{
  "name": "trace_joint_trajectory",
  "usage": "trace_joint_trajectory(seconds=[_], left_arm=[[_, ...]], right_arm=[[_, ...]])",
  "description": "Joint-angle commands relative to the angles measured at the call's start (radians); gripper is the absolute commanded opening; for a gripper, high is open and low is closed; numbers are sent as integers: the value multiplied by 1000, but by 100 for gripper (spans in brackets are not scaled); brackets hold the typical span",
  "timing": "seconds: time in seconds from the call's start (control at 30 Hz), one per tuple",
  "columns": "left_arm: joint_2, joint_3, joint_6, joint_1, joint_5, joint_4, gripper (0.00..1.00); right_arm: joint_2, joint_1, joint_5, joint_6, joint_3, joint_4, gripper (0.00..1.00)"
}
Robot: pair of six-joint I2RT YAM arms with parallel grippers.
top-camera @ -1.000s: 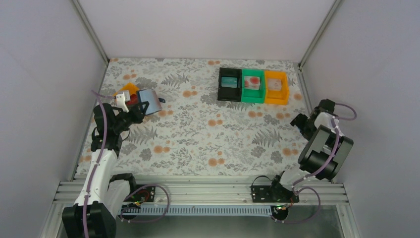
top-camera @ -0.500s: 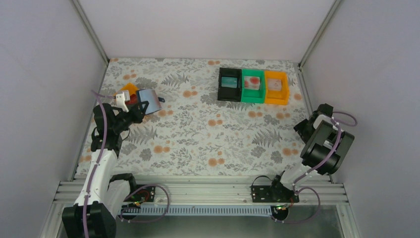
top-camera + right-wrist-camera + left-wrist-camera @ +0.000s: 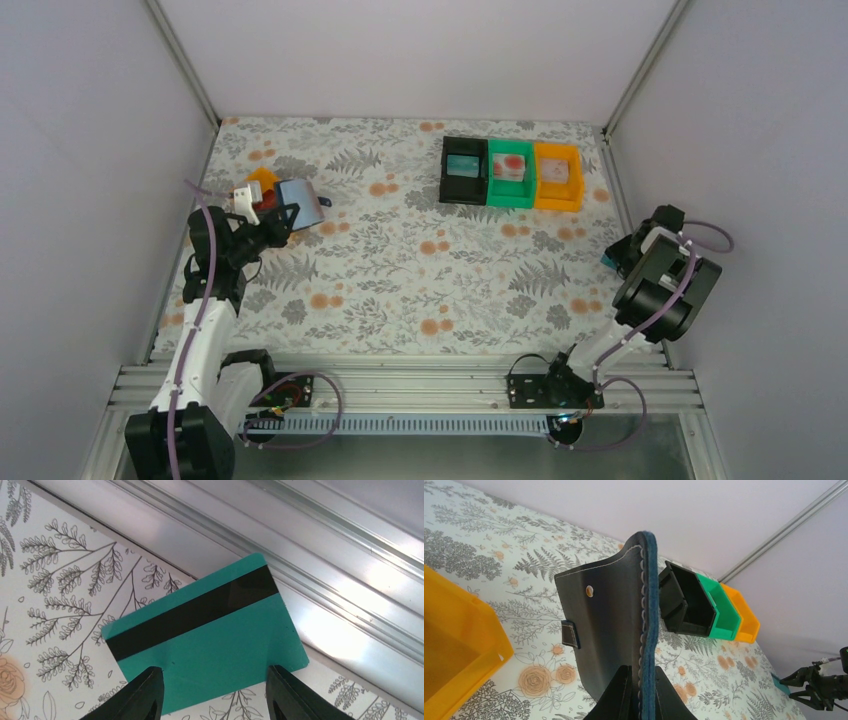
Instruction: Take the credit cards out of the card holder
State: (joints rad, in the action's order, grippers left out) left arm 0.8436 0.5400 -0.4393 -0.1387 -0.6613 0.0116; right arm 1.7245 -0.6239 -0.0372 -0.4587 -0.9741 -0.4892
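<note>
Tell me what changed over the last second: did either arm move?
The right arm swung outward to the right edge of the table; the right gripper now straddles a teal card lying by the rail, grip unclear. The left gripper holds the card holder up as before; the three bins are unchanged.

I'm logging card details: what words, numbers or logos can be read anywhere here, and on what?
None readable.
The teal card shows only a black stripe.
The card holder is plain.
Prints on the binned cards are too small to read.
</note>
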Motion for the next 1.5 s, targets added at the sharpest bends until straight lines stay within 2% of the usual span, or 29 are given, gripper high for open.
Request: trace_joint_trajectory(seconds=[0.0, 0.2, 0.33, 0.53, 0.73, 0.87, 1.13, 1.47], left_arm=[[2, 34, 16, -7, 5, -18, 2], [5, 35, 18, -8, 3, -18, 2], [-2, 33, 17, -8, 3, -18, 2], [-3, 36, 17, -10, 1, -17, 2], [-6, 33, 24, -15, 2, -12, 2], [1, 32, 24, -22, -3, -12, 2], [25, 40, 17, -33, -16, -19, 2], [49, 56, 12, -42, -37, -16, 2]], right_arm=[[36, -10, 12, 23, -8, -3, 53], [-13, -10, -15, 61, -32, 2, 57], [-149, -30, -50, 35, 45, 89, 60], [-226, -112, -86, -32, 153, 216, 74], [-264, -197, -127, -49, 260, 372, 99], [-223, -248, -204, -12, 270, 431, 99], [-76, -335, -476, 93, 227, 479, 99], [49, -373, -558, 137, 198, 481, 91]])
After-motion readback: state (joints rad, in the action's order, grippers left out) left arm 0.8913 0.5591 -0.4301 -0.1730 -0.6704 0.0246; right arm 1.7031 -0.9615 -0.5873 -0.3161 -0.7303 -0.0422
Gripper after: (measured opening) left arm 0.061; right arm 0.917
